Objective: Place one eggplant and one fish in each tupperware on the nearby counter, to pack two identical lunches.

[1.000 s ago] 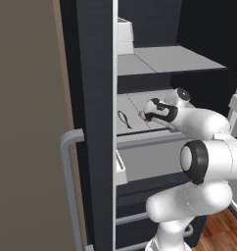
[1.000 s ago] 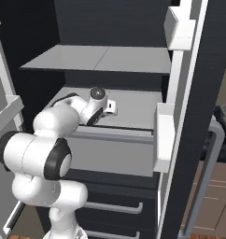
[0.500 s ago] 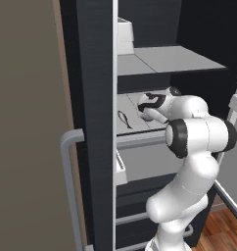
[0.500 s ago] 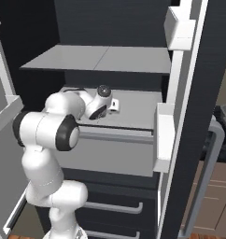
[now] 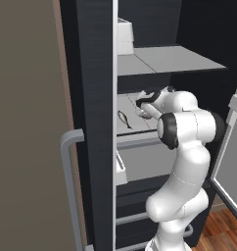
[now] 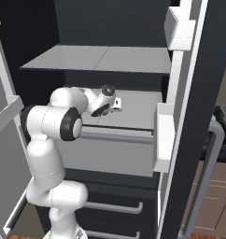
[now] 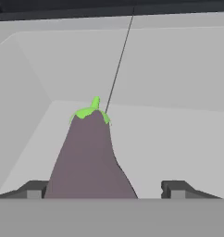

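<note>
Since the earlier frames, the white arm has stretched farther out and its wrist has pushed deeper over the middle fridge shelf (image 6: 133,112). In the hand view, the smooth, matte purple eggplant with a bright green cap (image 7: 90,157) lies on that pale grey shelf, long axis running away from the camera, stem end pointing toward the back wall. The two-finger gripper (image 7: 104,190) straddles its broad end, left fingertip (image 7: 33,190) touching, right one apart; whether it grips cannot be told. A dark slender item (image 5: 124,119) lies nearby.
</note>
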You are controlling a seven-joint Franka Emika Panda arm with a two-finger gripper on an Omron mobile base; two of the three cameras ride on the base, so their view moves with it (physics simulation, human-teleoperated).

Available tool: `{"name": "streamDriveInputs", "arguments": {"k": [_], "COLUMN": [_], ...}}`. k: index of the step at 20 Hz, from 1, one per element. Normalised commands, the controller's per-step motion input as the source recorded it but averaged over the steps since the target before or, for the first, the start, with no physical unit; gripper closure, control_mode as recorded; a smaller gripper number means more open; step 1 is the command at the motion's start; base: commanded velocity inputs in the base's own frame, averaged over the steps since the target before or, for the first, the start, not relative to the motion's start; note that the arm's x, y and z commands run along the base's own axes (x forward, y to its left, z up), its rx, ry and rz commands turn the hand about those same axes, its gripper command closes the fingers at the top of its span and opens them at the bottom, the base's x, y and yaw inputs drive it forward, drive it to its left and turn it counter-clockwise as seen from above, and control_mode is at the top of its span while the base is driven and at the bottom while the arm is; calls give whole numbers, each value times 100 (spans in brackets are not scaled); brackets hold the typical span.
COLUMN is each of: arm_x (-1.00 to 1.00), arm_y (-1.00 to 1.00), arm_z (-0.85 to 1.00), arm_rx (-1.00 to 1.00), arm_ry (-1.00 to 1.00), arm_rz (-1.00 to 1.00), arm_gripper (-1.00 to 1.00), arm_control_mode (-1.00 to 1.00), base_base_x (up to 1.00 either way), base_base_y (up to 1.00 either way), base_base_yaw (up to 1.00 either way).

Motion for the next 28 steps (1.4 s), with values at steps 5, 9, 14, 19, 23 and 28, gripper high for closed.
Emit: {"name": "streamDriveInputs", "arguments": {"k": [5,9,14,19,23,28], "arm_x": [-29,-100,-100,-100,-100,-100], "arm_y": [15,-13,-39,-10,9,0], "arm_z": [-96,-18,46,85,29,2], "arm_rx": [-10,-2,0,-5,-16,-11], "arm_ry": [13,6,0,0,-5,-16], "arm_rz": [0,-6,-3,0,0,2], "arm_gripper": [100,100,100,100,100,100], "arm_control_mode": [-100,-100,-100,-100,-100,-100], "base_base_x": [0,0,0,0,0,0], "base_base_y": [0,0,0,0,0,0], "base_base_yaw": [0,0,0,0,0,0]}}
